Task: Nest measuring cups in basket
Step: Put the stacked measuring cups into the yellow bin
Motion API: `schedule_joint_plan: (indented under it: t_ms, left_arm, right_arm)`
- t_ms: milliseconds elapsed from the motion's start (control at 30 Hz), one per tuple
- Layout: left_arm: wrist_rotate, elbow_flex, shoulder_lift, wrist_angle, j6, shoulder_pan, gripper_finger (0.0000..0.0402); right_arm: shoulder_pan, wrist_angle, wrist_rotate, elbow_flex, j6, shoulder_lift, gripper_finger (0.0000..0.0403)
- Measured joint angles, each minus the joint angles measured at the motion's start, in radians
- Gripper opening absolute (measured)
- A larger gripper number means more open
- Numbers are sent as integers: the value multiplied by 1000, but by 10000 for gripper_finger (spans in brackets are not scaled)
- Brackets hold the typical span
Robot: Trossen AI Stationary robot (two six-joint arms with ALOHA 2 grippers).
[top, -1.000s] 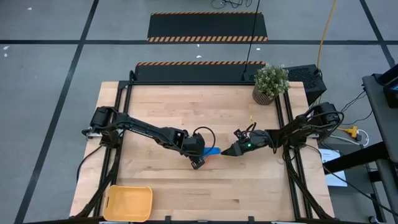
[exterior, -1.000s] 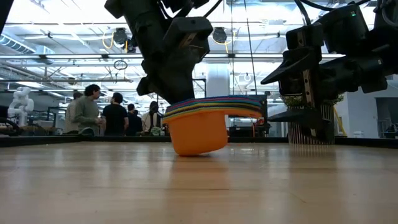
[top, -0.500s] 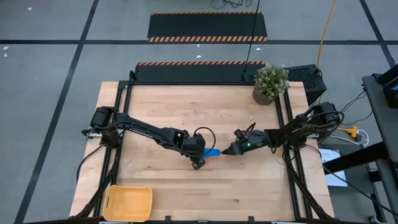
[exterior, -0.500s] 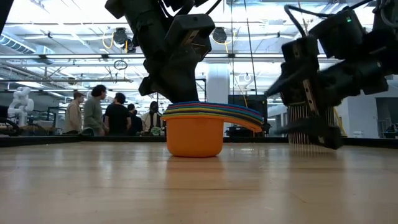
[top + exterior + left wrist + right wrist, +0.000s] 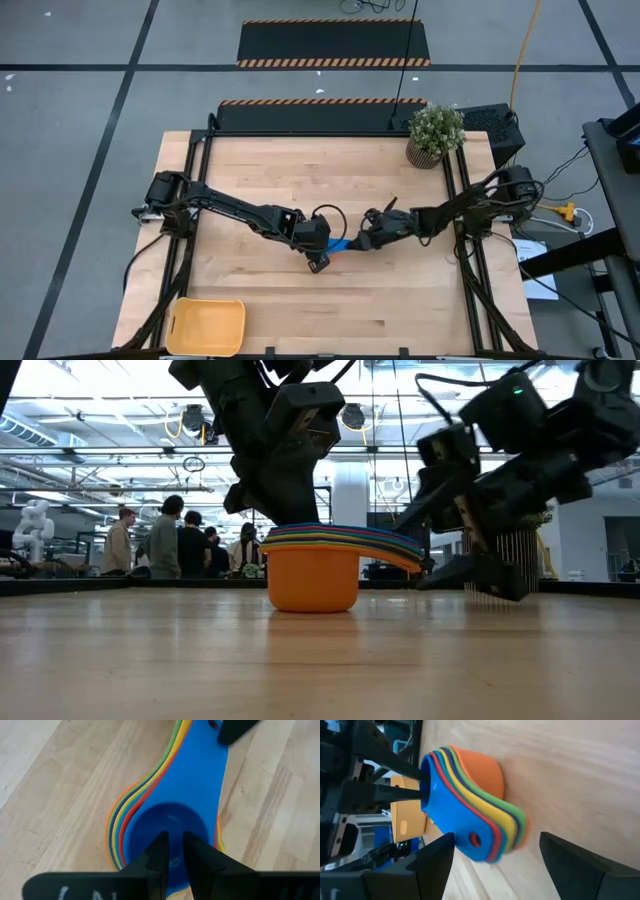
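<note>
- The measuring cups point(image 5: 322, 560) stand nested in one stack near the middle of the tabletop point(image 5: 300, 170), the orange cup outermost at the bottom and resting flat on the wood.
- Above the orange one, yellow, green, red and blue rims show in layers; the blue cup point(image 5: 172, 827) sits innermost, on top.
- The stacked handles point(image 5: 492, 837) fan out to one side, toward the right arm, with a small hole through the end of the blue handle.
- The left end effector point(image 5: 172, 847) reaches down into the bowl of the blue cup, its two fingers drawn narrow with only a slim gap between them; the fingertips are inside the bowl, and I cannot tell whether they grip anything.
- The right end effector point(image 5: 495, 857) is spread wide, its fingers standing on either side of the handle ends without closing on them.
- In the high view the two end effectors meet over the stack point(image 5: 340, 244), left and right arms stretched inward from their sides.
- The basket point(image 5: 207, 326) lies at the near left corner of the tabletop, well apart from the cups.
- A potted plant point(image 5: 435, 133) stands at the far right corner.
- People point(image 5: 165, 540) stand in the room beyond the tabletop.
</note>
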Motion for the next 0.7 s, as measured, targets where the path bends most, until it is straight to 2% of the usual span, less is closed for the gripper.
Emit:
schedule_joint_plan:
  t_ms: [133,433,700]
  left_arm:
    - [1,0,0,0,-4,0,56]
    - [19,0,0,1,-19,-16,56]
    - [21,0,2,-1,-20,-24,56]
  right_arm:
    - [-4,62,-54,49,9,90,286]
    - [-4,353,-47,56,49,215,286]
    - [-2,367,-54,55,63,218,259]
